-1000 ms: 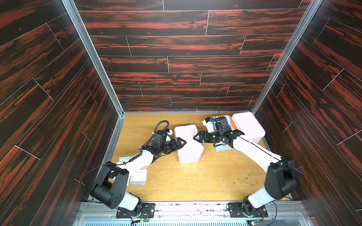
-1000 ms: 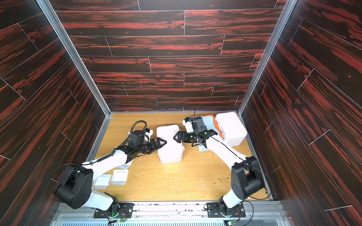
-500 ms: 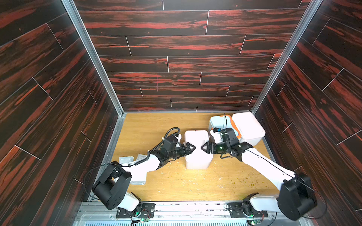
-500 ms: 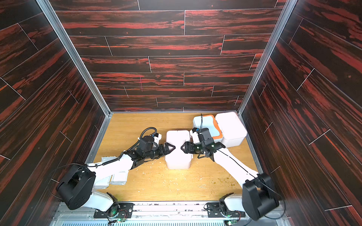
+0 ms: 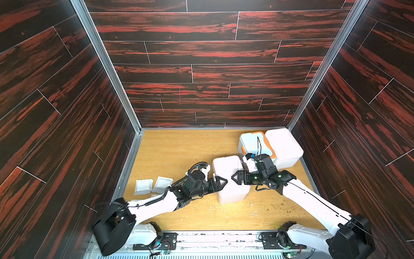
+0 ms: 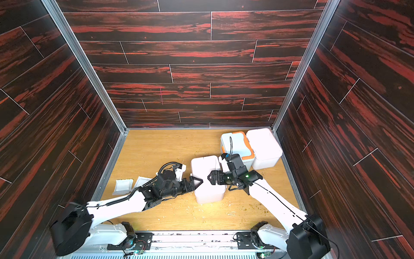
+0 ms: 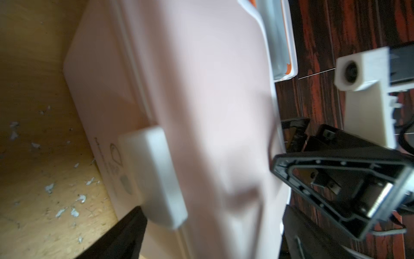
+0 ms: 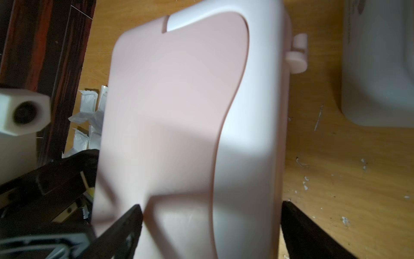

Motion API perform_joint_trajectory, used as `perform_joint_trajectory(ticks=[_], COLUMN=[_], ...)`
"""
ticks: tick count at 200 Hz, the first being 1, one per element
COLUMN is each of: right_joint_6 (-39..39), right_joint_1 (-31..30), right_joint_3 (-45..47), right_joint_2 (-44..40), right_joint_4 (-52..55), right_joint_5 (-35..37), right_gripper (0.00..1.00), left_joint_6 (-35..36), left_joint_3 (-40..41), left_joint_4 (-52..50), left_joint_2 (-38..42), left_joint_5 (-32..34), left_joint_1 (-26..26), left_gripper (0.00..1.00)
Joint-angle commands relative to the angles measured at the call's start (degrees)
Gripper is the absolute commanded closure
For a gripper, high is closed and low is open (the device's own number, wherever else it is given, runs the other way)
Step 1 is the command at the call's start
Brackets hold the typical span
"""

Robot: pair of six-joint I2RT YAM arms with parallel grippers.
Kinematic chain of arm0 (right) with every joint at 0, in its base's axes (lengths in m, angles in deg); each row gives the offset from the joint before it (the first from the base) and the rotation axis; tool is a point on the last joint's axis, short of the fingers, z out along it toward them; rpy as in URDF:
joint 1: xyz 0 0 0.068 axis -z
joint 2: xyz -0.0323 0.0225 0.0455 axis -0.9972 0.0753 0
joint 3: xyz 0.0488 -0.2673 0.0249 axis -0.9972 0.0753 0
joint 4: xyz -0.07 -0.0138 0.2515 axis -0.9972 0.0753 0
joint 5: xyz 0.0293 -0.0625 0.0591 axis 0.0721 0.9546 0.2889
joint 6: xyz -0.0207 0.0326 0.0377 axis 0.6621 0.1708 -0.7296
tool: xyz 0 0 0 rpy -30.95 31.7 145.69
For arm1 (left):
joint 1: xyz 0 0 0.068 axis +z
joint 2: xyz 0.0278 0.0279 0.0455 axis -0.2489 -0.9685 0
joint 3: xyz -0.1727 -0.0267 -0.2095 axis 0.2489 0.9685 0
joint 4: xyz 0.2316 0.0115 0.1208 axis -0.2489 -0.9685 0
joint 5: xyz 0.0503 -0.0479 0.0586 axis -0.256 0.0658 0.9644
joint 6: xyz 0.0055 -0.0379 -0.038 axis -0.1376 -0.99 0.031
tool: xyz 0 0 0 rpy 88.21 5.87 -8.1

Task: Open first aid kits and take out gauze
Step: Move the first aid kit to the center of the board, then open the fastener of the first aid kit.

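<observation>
Flanking the middle box (image 5: 226, 166) at 9 and 3 o'clock, jaws spread wide, the left gripper (image 5: 222, 182) should release the latch (image 7: 154, 177) while the right gripper (image 5: 234, 179) steadies the box.

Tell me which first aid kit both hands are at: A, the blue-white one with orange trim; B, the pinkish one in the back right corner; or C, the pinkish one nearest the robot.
C: in both top views the left hand and right hand point at each other over the nearest pinkish kit, with the orange-trimmed kit and the corner kit farther back.
</observation>
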Motion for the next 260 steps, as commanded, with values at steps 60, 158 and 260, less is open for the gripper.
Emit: perform_joint_trajectory(ticks=[60, 158, 260], right_joint_6=[4.9, 9.5, 6.9], right_joint_1=[-0.5, -8.6, -11.2], right_joint_3=[-5.3, -17.4, -15.4], right_joint_2=[-2.0, 9.8, 16.0], right_joint_4=[2.2, 9.9, 12.7], right_joint_5=[0.1, 8.4, 7.8], right_gripper=[0.15, 0.39, 0.61], left_joint_6=[1.1, -12.7, -24.4], left_joint_3=[4.3, 7.5, 12.1], left_joint_4=[-4.3, 31.9, 63.1], left_joint_2=[15.0, -6.9, -22.1], left_joint_5=[0.7, -15.1, -17.4], left_joint_1=[10.6, 14.4, 13.0], left_gripper=[0.00, 0.04, 0.13])
